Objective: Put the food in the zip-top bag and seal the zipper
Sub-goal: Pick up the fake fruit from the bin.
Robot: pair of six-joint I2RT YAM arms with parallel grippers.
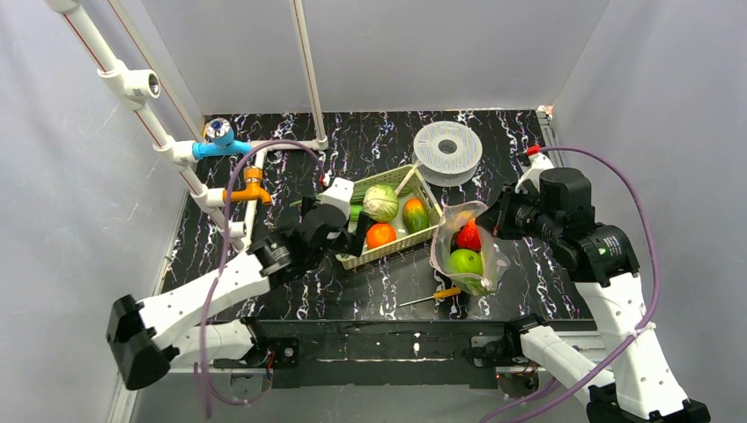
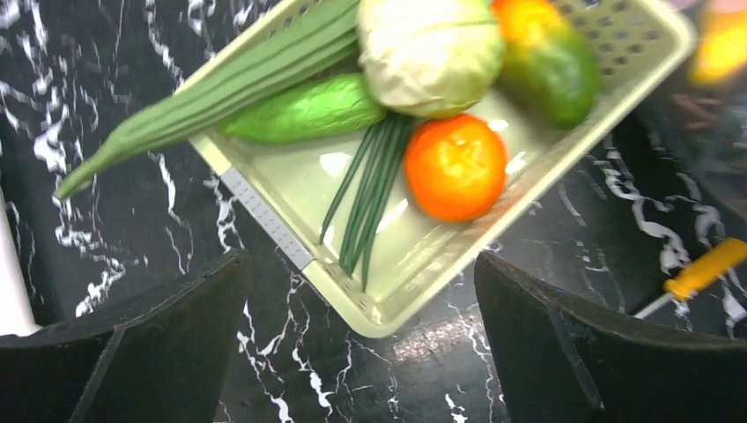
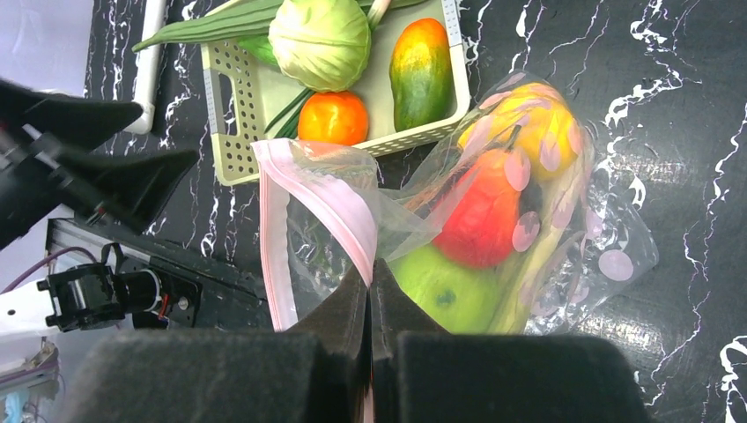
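Note:
The zip-top bag (image 1: 480, 264) stands right of the pale-green basket (image 1: 388, 253) and holds a green apple (image 3: 440, 286), a red pepper (image 3: 480, 211) and a yellow pepper (image 3: 528, 123). My right gripper (image 3: 371, 269) is shut on the pink zipper (image 3: 343, 207), holding the mouth open towards the basket. In the basket lie a cabbage (image 2: 429, 48), an orange-red round fruit (image 2: 455, 166), a green-orange fruit (image 2: 546, 57), a cucumber (image 2: 304, 110) and a long leek (image 2: 203, 97). Above the basket's near corner (image 2: 370, 317), my left gripper (image 2: 361, 264) hangs open and holds nothing.
A grey round spool (image 1: 447, 152) sits behind the basket. A yellow-handled tool (image 1: 432, 297) lies on the black marbled table in front of the bag. White pipework (image 1: 176, 150) with blue and orange fittings runs along the left side.

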